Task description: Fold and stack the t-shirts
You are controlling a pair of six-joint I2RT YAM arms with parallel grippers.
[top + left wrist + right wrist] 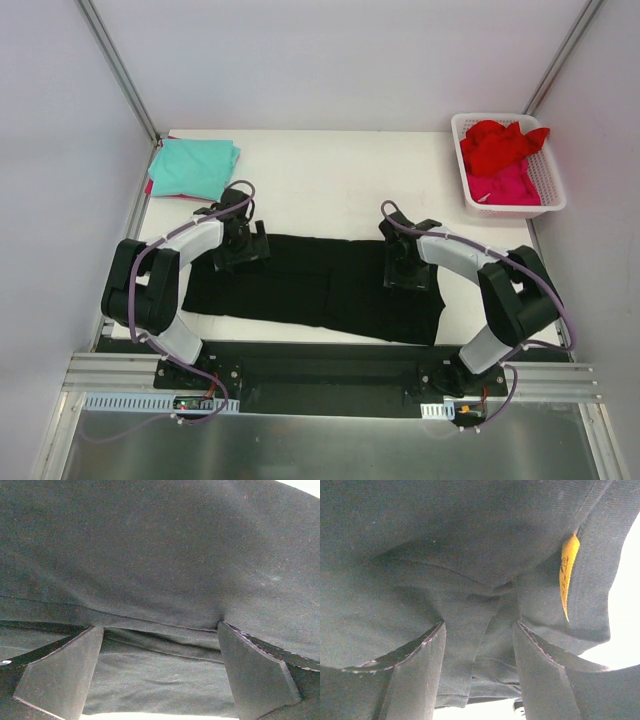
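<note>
open tabletop (340, 185) between teal shirt (193, 166) and basket (515, 209), behind black shirt (310, 285)

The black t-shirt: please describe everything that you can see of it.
The black t-shirt is soft, matte knit cloth, spread wide on the white table near the arms, with folded layers. A yellow label shows at a seam. The left gripper and the right gripper touch it, cloth between their fingers.

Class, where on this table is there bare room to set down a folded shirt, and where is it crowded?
Free: the far middle of the table, between the teal shirt and the basket, beyond the black shirt; also a small patch in front of the basket. Crowded: the near half, with black shirt and both arms.
</note>
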